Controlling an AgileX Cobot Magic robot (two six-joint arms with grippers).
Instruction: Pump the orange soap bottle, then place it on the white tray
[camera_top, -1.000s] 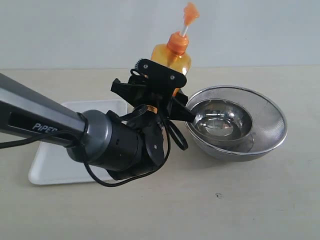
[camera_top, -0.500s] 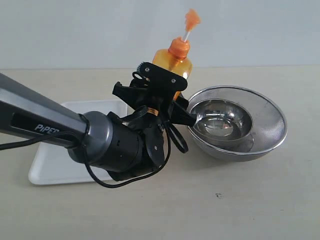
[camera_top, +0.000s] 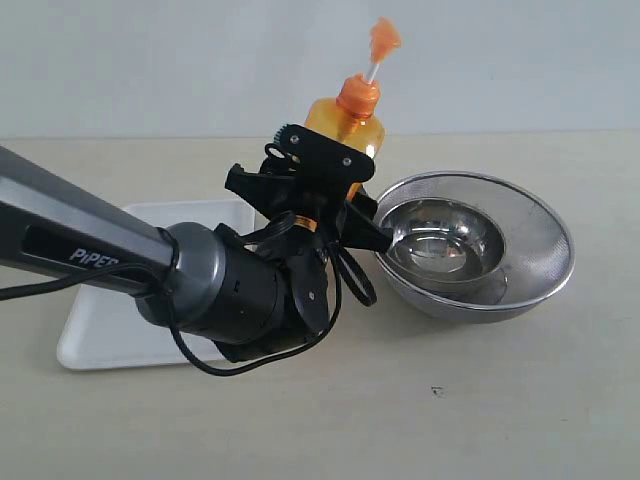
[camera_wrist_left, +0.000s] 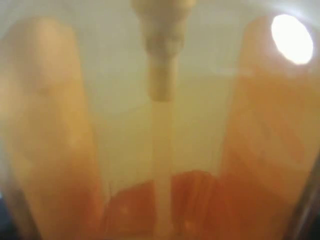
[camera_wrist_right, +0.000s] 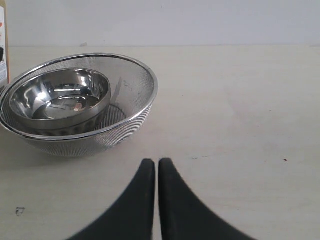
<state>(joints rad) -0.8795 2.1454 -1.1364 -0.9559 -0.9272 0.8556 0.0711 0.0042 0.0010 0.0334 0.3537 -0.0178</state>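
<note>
The orange soap bottle (camera_top: 345, 125) stands at the back of the table, its orange pump head (camera_top: 382, 38) raised on a white stem. My left gripper (camera_top: 372, 200) is shut on the bottle's body, one black finger on each side. The arm hides the lower part of the bottle. In the left wrist view the translucent orange soap bottle (camera_wrist_left: 250, 150) fills the whole picture, with its dip tube (camera_wrist_left: 161, 100) showing inside. The white tray (camera_top: 110, 335) lies to the left, partly under the arm. My right gripper (camera_wrist_right: 156, 161) is shut and empty over bare table.
A round steel mesh bowl (camera_top: 530, 250) with a smaller steel bowl (camera_top: 445, 235) inside sits just right of the bottle, close to the lower finger. From the right wrist the mesh bowl (camera_wrist_right: 135, 105) lies ahead, with a sliver of the bottle's label (camera_wrist_right: 3, 45) beside it.
A second ago the bottle and left gripper sat slightly higher; they have since settled a little down. No movement in the last half second.
</note>
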